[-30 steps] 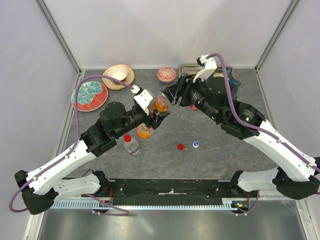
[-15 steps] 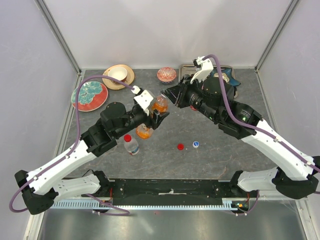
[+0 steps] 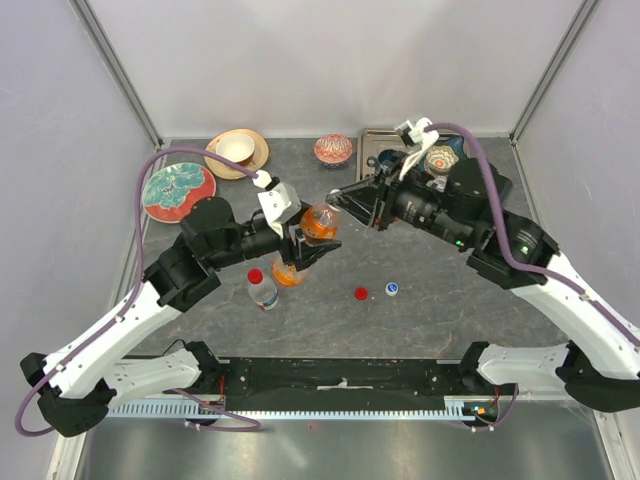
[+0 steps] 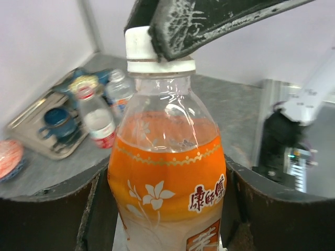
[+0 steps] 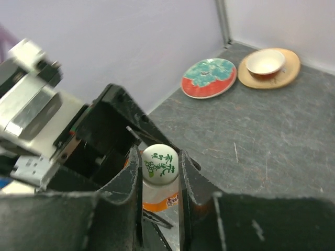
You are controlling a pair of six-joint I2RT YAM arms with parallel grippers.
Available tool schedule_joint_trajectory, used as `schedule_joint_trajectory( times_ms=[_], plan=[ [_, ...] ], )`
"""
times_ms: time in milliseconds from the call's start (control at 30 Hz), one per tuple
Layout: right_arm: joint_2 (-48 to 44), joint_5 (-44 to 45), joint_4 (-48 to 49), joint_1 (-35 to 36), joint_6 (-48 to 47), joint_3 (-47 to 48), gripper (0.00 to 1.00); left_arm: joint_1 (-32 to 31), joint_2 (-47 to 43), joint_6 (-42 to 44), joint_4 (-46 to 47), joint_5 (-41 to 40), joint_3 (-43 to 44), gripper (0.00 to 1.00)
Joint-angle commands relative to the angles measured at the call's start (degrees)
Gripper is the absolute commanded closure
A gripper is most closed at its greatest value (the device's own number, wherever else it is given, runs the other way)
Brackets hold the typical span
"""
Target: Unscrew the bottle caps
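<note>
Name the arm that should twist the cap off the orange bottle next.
Right. The right end effector is shut on the white cap, which the right wrist view shows pinched between its fingers. The left end effector grips the orange bottle by its body, so it should only hold steady.

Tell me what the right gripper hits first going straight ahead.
Right gripper is shut on the white cap of the orange bottle; further travel presses that bottle, then probably the left gripper holding it.

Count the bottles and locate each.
4. Orange bottle held by the left gripper; red-capped bottle standing beside the left arm; two clear bottles by the tray. More may be hidden.
</note>
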Motion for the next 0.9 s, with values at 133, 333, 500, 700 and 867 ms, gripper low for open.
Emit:
schedule_joint_trajectory(
  times_ms=[133,333,500,700,867],
  plan=[
    [-5.5,-30.4,0.9,0.2,-13.7,-1.1,1.0,3.3,2.2,-16.4,8.3,44.6,6.8,0.58],
    [-8.1,-42.1,1.3,0.2,-18.4,-4.2,1.0,4.4,3.4,-26.8,20.3,57.1,4.7,0.57],
    [-8.8,-49.8,1.4,0.2,-21.3,-5.6,1.0,4.5,4.6,-34.4,29.2,60.1,2.6,0.57],
    [-10.4,-54.8,2.2,0.2,-25.7,-7.7,1.0,4.6,5.5,-36.8,33.4,62.0,1.1,0.58],
    [-9.8,-58.2,2.0,0.2,-26.1,-8.1,1.0,5.0,5.6,-36.8,34.0,62.6,0.6,0.58]
  ],
)
